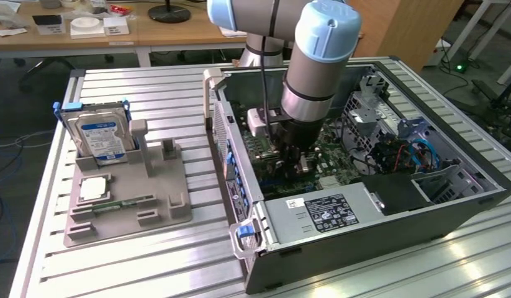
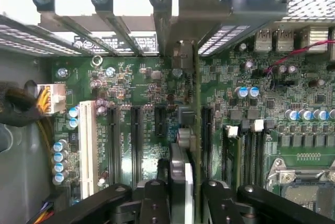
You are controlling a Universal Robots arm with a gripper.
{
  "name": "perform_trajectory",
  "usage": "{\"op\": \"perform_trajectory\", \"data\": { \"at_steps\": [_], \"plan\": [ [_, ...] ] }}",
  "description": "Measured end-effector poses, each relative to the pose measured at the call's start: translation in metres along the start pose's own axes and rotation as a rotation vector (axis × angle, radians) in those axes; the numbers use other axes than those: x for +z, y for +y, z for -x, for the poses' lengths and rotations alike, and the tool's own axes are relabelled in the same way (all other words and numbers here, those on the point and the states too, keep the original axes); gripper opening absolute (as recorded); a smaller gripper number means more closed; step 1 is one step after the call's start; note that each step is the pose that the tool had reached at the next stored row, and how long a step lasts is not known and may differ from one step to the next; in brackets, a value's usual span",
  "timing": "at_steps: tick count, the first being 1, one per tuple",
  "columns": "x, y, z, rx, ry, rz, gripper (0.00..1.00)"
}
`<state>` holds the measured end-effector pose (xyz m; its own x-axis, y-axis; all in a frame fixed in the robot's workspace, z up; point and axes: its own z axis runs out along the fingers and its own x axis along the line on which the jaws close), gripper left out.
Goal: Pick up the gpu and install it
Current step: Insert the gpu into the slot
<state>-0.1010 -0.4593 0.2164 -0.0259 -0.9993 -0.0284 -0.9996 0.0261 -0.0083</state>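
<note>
- GPU (image 2: 184,130) — thin card seen edge-on, standing upright over the green motherboard (image 2: 131,103), metal bracket end at the case's rear slots
- gripper (image 2: 180,192) — fingers pinching the card's top edge

Bright, even overhead light — glare streaks the aluminium table (image 1: 156,261).

You're seeing the arm (image 1: 317,74) blocking the gripper (image 1: 290,162) and gpu (image 2: 184,145) in exterior view; card's seating in the slot (image 2: 194,130) isn't showing clearly, can't confirm.
</note>
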Motion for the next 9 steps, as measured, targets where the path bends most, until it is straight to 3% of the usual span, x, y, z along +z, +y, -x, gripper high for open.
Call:
{"op": "perform_trajectory", "data": {
  "at_steps": [2,3,5,9],
  "plan": [
    [-0.0003,-0.0003,0.0,0.0,0.0016,-0.0011,0.29],
    [-0.0051,0.0002,0.0,-0.001,0.0019,-0.0079,0.35],
    [-0.0337,0.0003,0.001,-0.001,0.0015,-0.0191,0.35],
    [-0.0489,0.0005,0.001,-0.001,0.0014,-0.0236,0.35]
  ]
}}
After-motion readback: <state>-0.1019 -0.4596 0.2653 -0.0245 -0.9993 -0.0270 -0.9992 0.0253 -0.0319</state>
